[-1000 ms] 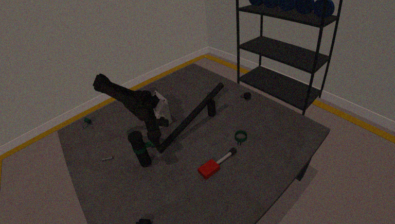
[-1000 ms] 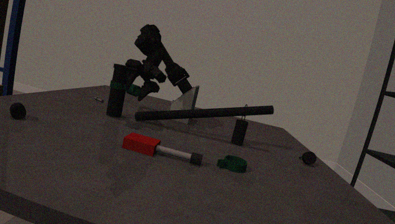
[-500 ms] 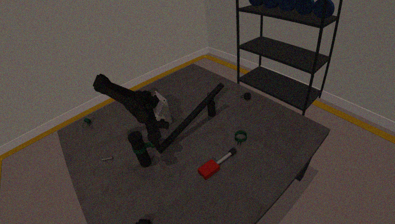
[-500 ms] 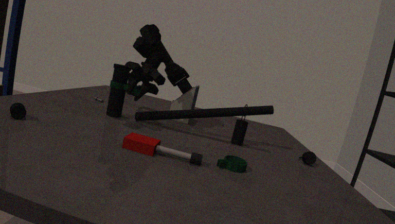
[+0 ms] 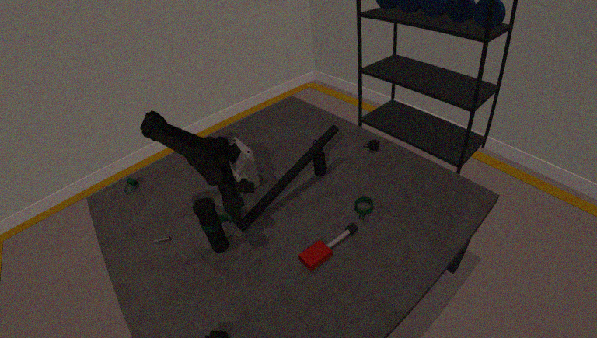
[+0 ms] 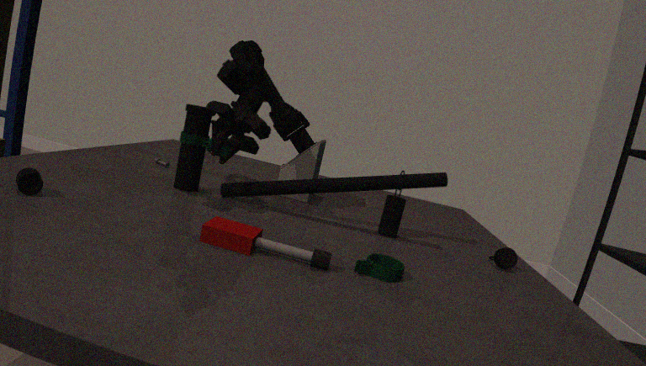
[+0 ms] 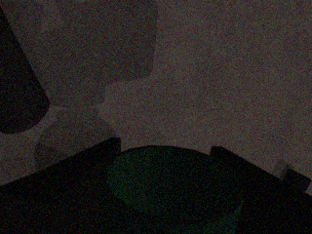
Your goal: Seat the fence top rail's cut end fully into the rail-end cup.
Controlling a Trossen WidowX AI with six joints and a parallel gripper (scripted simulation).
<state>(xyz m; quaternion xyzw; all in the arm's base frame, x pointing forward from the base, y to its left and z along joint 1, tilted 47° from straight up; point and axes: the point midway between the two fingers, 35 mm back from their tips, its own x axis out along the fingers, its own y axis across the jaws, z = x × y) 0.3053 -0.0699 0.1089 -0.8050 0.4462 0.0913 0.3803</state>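
Note:
My gripper (image 5: 231, 214) (image 6: 218, 151) (image 7: 166, 152) is shut on the green rail-end cup (image 5: 228, 218) (image 6: 209, 143) (image 7: 146, 180); the fingers hide part of it. The cup joins the green brace band (image 5: 210, 228) (image 6: 189, 139), which is around the upright big post (image 5: 216, 236) (image 6: 188, 169), some way below the post cap (image 5: 203, 205) (image 6: 197, 107). The dark rail (image 5: 286, 180) (image 6: 333, 184) (image 7: 19, 83) runs through the wire loop above the small post (image 5: 319, 163) (image 6: 392, 216). The rail's near end is outside the cup, lower than it and beside the big post.
A red block with a white rod (image 5: 315, 255) (image 6: 230, 235) and a loose green band (image 5: 364, 206) (image 6: 385, 267) lie on the table (image 5: 220, 294) (image 6: 285, 310). A small bolt (image 5: 162, 239) (image 6: 161, 162) lies beyond the post. Another green piece (image 5: 131, 182) lies at the left.

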